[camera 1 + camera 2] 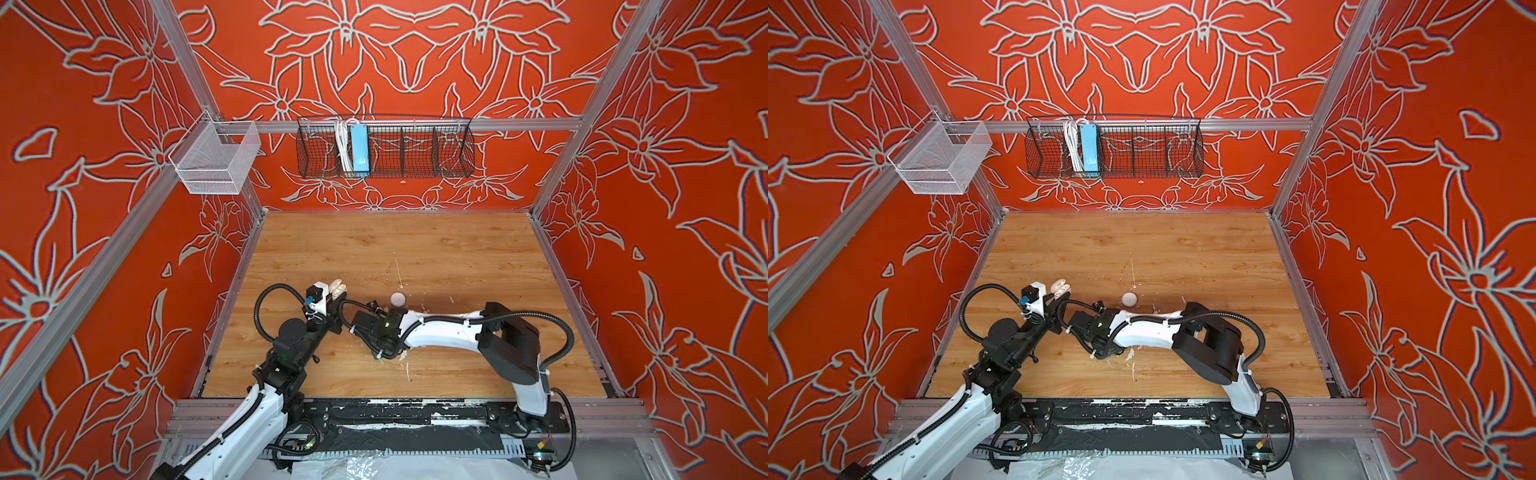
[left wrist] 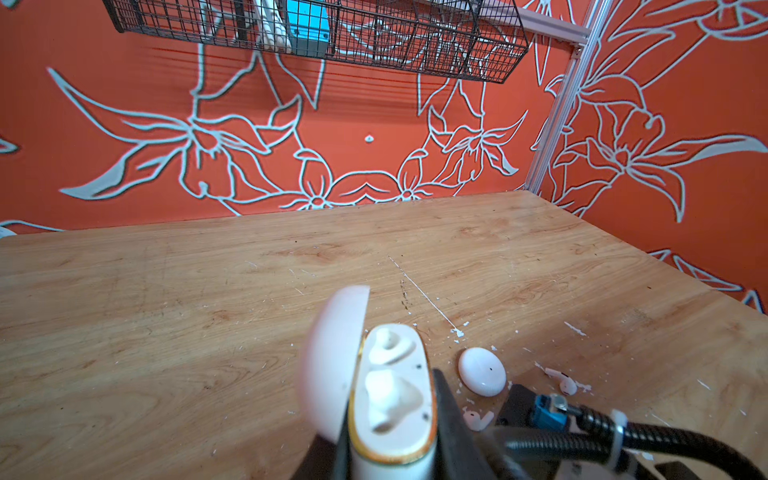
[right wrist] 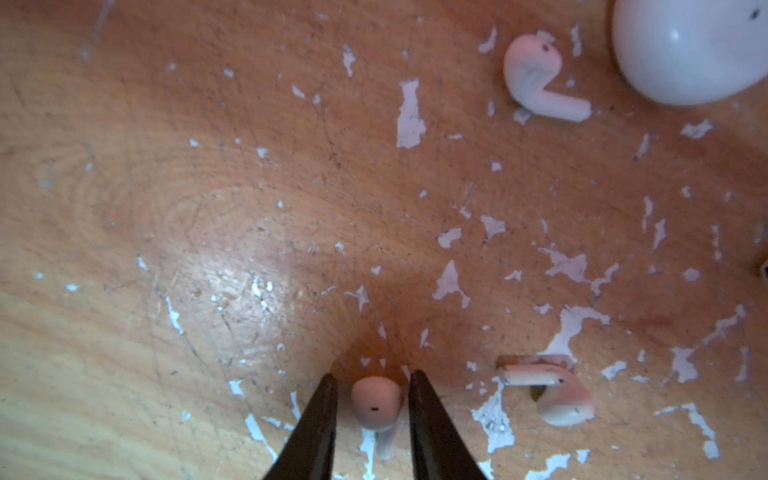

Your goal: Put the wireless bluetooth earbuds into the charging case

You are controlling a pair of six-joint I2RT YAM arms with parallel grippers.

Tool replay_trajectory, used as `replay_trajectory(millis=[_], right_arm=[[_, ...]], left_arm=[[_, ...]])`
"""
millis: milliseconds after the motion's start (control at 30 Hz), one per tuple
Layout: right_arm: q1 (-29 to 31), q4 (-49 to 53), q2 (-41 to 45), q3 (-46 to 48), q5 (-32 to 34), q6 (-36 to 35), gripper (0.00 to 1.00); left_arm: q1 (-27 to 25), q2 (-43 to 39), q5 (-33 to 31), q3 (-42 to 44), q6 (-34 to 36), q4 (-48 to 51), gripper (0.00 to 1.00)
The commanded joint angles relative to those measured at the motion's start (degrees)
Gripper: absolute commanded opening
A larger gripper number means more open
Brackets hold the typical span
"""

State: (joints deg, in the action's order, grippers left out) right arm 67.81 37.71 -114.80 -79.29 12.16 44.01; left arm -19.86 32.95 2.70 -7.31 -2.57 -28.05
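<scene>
My left gripper [image 2: 390,415] is shut on the charging case [image 2: 397,434], held just above the table at the left [image 1: 337,289] [image 1: 1060,287]. Its lid [image 2: 332,361] is swung open and both wells are empty. My right gripper [image 3: 374,374] is down at the table, open. Its black fingers closely flank one white earbud [image 3: 377,401], with thin strips of wood showing on both sides. Two more earbuds [image 3: 536,79] [image 3: 557,399] lie loose nearby. In both top views the right wrist hides the earbuds.
A second, closed white oval case [image 1: 397,299] [image 1: 1129,299] [image 2: 482,371] sits just beyond the right gripper. White paint flecks [image 3: 409,116] litter the wooden table [image 1: 415,249]. On the back wall hangs a black wire basket [image 1: 384,145], and on the left wall a white mesh basket [image 1: 216,160].
</scene>
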Motion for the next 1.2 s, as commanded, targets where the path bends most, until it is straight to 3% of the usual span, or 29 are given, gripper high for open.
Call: replay_trajectory(millis=[0,500,800,1000,1167], right_arm=[[-0.39,0.71,-0.61,3.47,-1.0,1.65,0.3],[-0.48,-1.6,1.07,5.52,-0.39,1.45,0.21],[0.06,-5.23,13.5,10.32,4.16,-1.89,0.21],[0.07,1.17,23.13,8.43,12.03,-6.05,0.21],[-0.1,4.19,33.33,5.8,23.07,-13.73,0.21]], left_arm=[[0.03,-0.69,1.61,-1.41,0.63,-1.95,0.0],[0.08,-0.09,3.5,-1.46,1.24,-3.0,0.0],[-0.09,1.71,8.13,-2.54,2.47,-3.87,0.0],[-0.66,5.68,15.73,-4.51,4.47,-5.48,0.0],[-1.76,9.68,20.71,-6.99,6.04,-4.88,0.0]])
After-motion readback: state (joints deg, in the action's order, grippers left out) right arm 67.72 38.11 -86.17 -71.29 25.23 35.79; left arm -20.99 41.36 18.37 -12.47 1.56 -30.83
